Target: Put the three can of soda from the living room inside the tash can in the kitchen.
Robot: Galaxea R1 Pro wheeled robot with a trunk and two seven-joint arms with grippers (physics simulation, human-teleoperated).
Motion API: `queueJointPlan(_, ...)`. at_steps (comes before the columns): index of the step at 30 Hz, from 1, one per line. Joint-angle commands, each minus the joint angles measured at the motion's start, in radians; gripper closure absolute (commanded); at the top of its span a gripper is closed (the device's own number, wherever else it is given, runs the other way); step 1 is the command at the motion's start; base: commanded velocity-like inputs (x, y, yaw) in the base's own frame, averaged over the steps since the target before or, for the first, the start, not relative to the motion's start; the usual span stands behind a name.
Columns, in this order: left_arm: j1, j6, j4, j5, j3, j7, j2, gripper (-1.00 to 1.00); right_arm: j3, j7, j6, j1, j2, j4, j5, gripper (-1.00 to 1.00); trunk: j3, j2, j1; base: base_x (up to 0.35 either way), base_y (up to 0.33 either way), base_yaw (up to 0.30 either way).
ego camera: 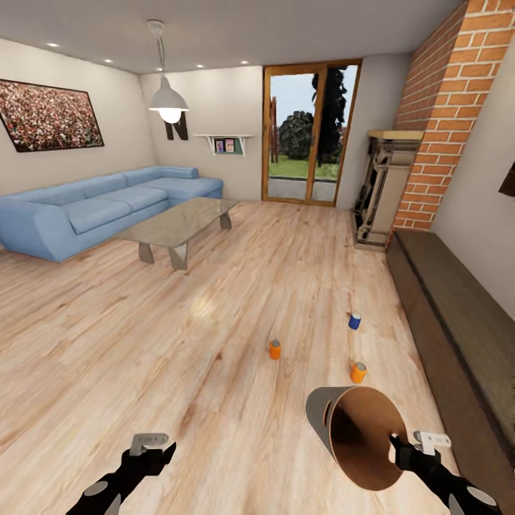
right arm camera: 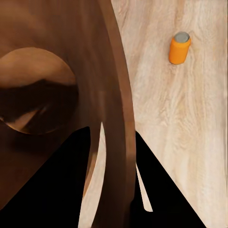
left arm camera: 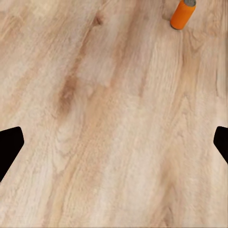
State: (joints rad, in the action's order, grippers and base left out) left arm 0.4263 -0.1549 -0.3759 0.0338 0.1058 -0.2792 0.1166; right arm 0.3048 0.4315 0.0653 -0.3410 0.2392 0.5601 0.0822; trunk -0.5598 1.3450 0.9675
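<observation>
Right gripper is pinching the rim of the tash can, one finger inside the wall and one outside, as the right wrist view is showing; the bucket is hanging tilted, its mouth turned toward the onlooker, above the pale wood-plank floor. Left gripper is hovering empty over bare planks, its fingers spread wide apart.

Step in hand, as judged: bringing the bucket to the cans and loading them. To do it well, the bucket is best set down upright near the cans so that the free left gripper can be lifting each one in; the rim pinch looks shallow, so slow motion should be keeping the bucket from swinging or slipping.

Three cans are standing upright on the floor ahead, well apart from one another: an orange can nearest the left gripper, a second orange can just beyond the bucket's rim, and a blue can with a white band farther off, toward the dark bench. Each is a short cylinder with a silvery top. The bucket is tapered, grey outside and coppery-brown inside, with nothing in it.
</observation>
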Motion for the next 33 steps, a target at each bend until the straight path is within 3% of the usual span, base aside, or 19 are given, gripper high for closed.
queueJointPlan(1, 0.0, 0.0, 0.0, 0.0, 0.0, 0.0, 0.0, -1.0, 0.013, 0.014, -0.002, -0.001, 0.0, 0.001, 0.011, 1.0, 0.0, 0.0, 0.0, 0.224, 0.153, -0.246)
queueJointPlan(17, 0.0, 0.0, 0.0, 0.0, 0.0, 0.0, 0.0, -1.0, 0.09, 0.019, -0.001, -0.001, 0.0, 0.001, 0.011, 1.0, 0.0, 0.0, 0.0, 0.225, 0.154, -0.249)
queueJointPlan(33, 0.0, -0.001, 0.0, 0.0, -0.003, -0.001, 0.0, -1.0, 0.092, 0.02, -0.001, -0.001, -0.001, 0.003, 0.01, 1.0, 0.005, 0.0, 0.0, 0.268, 0.113, -0.193)
